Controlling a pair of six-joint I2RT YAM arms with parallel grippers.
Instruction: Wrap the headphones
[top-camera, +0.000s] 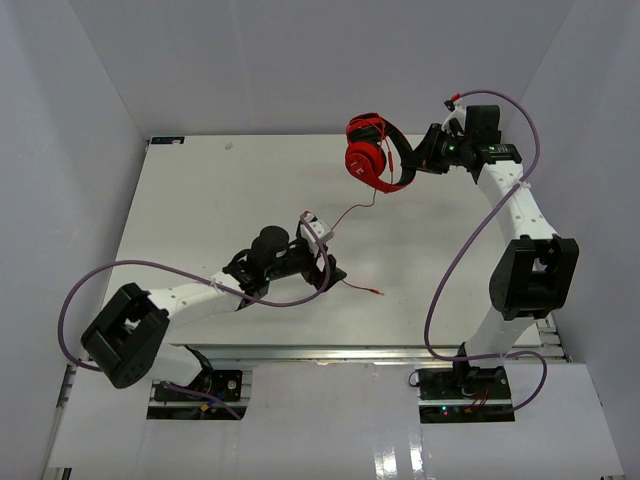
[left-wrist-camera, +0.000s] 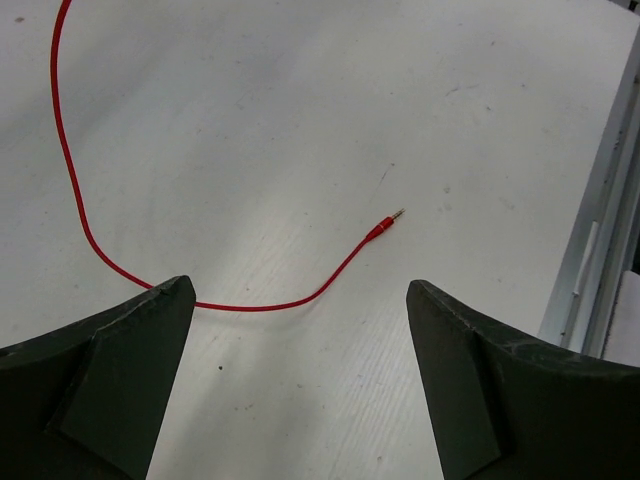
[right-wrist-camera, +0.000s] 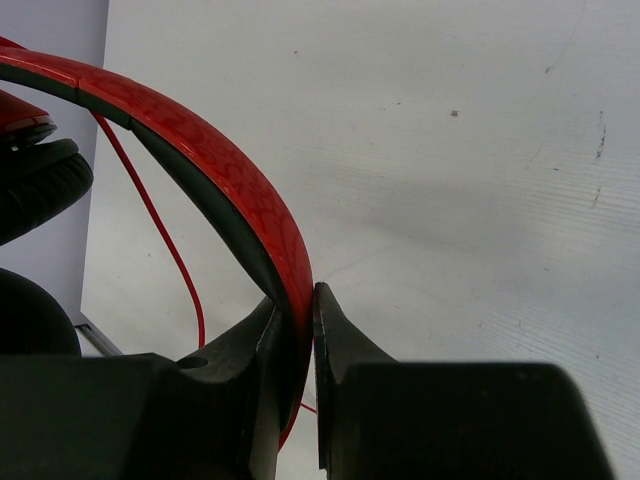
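Observation:
The red headphones (top-camera: 372, 152) hang above the far right of the table, held by their headband (right-wrist-camera: 230, 175) in my right gripper (right-wrist-camera: 298, 305), which is shut on it. The thin red cord (top-camera: 352, 212) runs down from the ear cups to the table and ends in a plug (top-camera: 378, 292). In the left wrist view the cord (left-wrist-camera: 80, 215) curves across the table to the plug (left-wrist-camera: 384, 226). My left gripper (left-wrist-camera: 300, 330) is open and empty, low over the table, with the cord just ahead of its fingertips.
The white table (top-camera: 200, 200) has grey walls on three sides. A metal rail (left-wrist-camera: 600, 250) runs along the table's near edge. Purple cables (top-camera: 455, 260) loop beside both arms.

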